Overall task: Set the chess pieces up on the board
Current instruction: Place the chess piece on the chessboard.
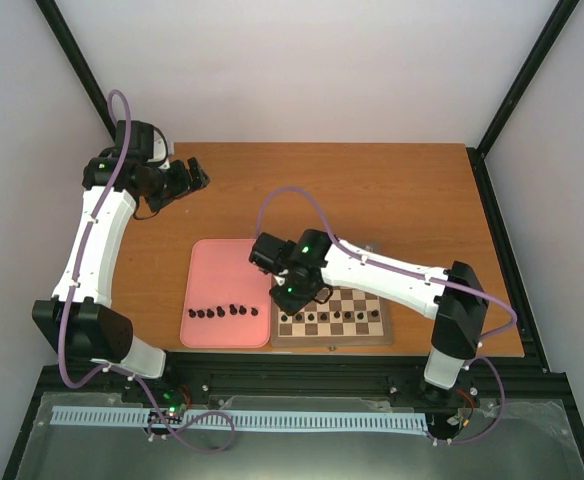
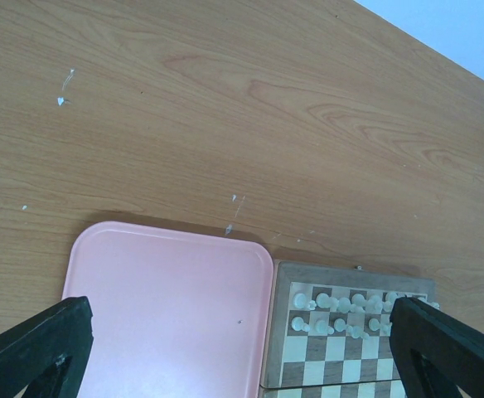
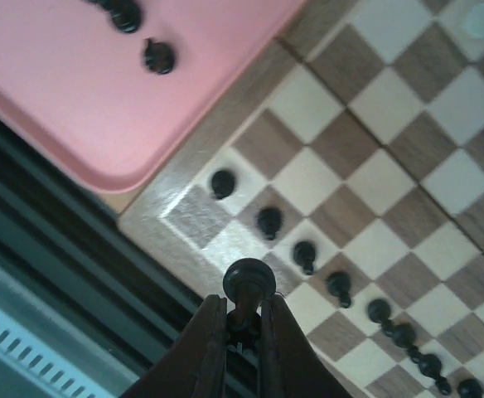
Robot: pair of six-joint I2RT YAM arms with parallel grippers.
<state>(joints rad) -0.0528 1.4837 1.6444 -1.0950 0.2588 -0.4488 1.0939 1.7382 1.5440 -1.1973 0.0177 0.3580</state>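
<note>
My right gripper [image 3: 244, 311] is shut on a black chess piece [image 3: 249, 282], whose round base faces the near-left corner of the board [image 3: 375, 166]. A row of black pieces [image 3: 268, 221] runs along the second rank from that corner. Several more black pieces [image 1: 219, 312] lie in a line on the pink tray [image 1: 222, 275], left of the board [image 1: 332, 343]. From above, the right gripper [image 1: 290, 296] hovers over the board's left edge. My left gripper [image 1: 194, 175] is open and empty at the back left, its fingers [image 2: 35, 344] wide apart.
White pieces [image 2: 341, 311] fill the board's far two ranks. The tray [image 3: 101, 108] lies against the board's left side, two black pieces [image 3: 158, 56] near its corner. The table's front edge and a dark metal rail [image 1: 372, 375] run just below the board.
</note>
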